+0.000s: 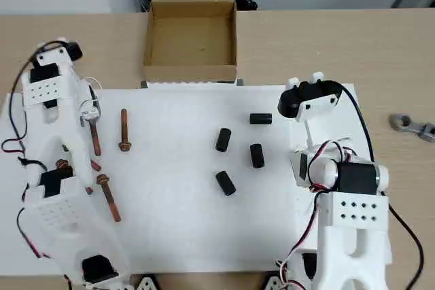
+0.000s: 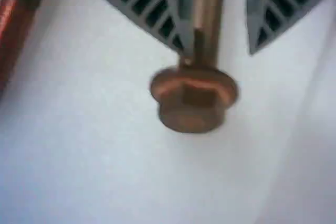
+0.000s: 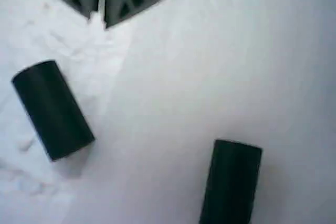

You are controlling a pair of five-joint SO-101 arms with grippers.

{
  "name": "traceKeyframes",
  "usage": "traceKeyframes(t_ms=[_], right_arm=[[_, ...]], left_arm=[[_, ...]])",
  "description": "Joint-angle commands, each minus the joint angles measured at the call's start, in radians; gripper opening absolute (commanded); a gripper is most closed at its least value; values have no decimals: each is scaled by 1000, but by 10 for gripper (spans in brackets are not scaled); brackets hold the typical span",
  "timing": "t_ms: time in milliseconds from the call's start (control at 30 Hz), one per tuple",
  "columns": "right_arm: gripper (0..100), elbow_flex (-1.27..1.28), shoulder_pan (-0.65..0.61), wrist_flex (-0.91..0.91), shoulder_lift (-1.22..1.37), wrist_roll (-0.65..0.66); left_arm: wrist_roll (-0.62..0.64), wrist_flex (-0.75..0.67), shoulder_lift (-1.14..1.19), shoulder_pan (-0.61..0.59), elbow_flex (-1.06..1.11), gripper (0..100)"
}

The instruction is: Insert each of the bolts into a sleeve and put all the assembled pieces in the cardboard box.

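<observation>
My left gripper (image 2: 218,51) stands open astride a copper bolt (image 2: 193,98) lying on the white mat; one finger touches its shaft and the other is apart from it. In the high view this gripper (image 1: 88,115) is at the mat's left edge over that bolt (image 1: 94,137). Other bolts lie nearby (image 1: 124,129) (image 1: 109,197). Several black sleeves (image 1: 223,139) lie loose mid-mat. My right gripper (image 3: 100,17) is shut on nothing, close to two sleeves (image 3: 52,109) (image 3: 231,182); in the high view it (image 1: 291,105) is beside the rightmost sleeve (image 1: 260,119).
The open cardboard box (image 1: 190,66) stands at the mat's far edge with nothing in it. A metal tool (image 1: 411,125) lies on the bare table at far right. Another bolt (image 2: 16,19) lies beside the left gripper. Both arm bases flank the mat's near side.
</observation>
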Motion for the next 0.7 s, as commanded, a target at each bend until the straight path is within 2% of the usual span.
traceKeyframes(t_ms=[0, 167, 300, 500, 667], right_arm=[[7, -52, -10, 7, 4, -5], [7, -52, -10, 7, 4, -5], [7, -52, -12, 7, 4, -5], [7, -52, -12, 1, 39, -5], [8, -52, -12, -2, 56, -6]], left_arm=[[8, -29, -11, -3, -15, 72], [2, -57, 20, 9, -7, 73], [-2, -44, 20, 8, -12, 73], [-34, 28, -97, 25, -42, 73], [-46, 21, -49, 26, -31, 91]])
